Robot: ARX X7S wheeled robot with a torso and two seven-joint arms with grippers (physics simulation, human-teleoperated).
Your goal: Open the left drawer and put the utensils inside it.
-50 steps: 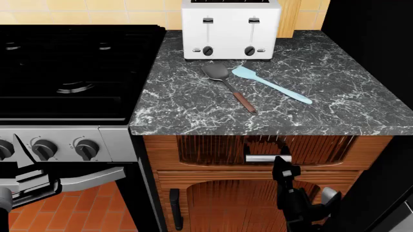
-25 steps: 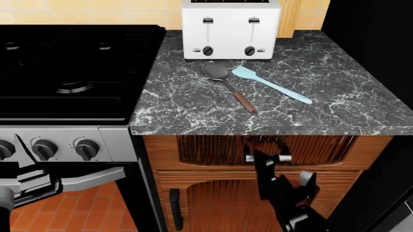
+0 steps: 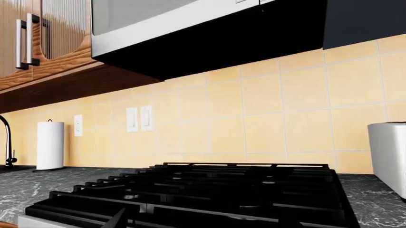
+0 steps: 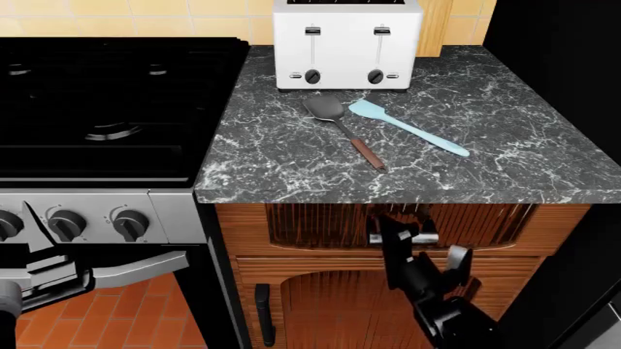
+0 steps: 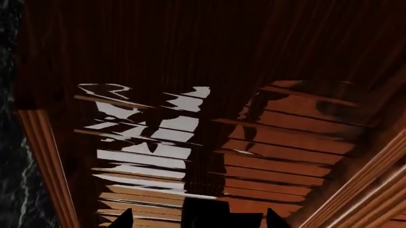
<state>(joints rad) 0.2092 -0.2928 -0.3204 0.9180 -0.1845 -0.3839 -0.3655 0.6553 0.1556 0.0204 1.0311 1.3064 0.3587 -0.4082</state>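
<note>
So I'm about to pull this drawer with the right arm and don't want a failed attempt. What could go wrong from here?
The right gripper is at the silver handle of the left drawer, but the head view hides whether the fingers enclose the bar; a partial grip could slip off when pulling.

The wrist view shows the fingertips with a dark part of the handle between them, but exact alignment can't be confirmed there.

The grey spatula lies near the counter edge; jolting could shift it.
</note>
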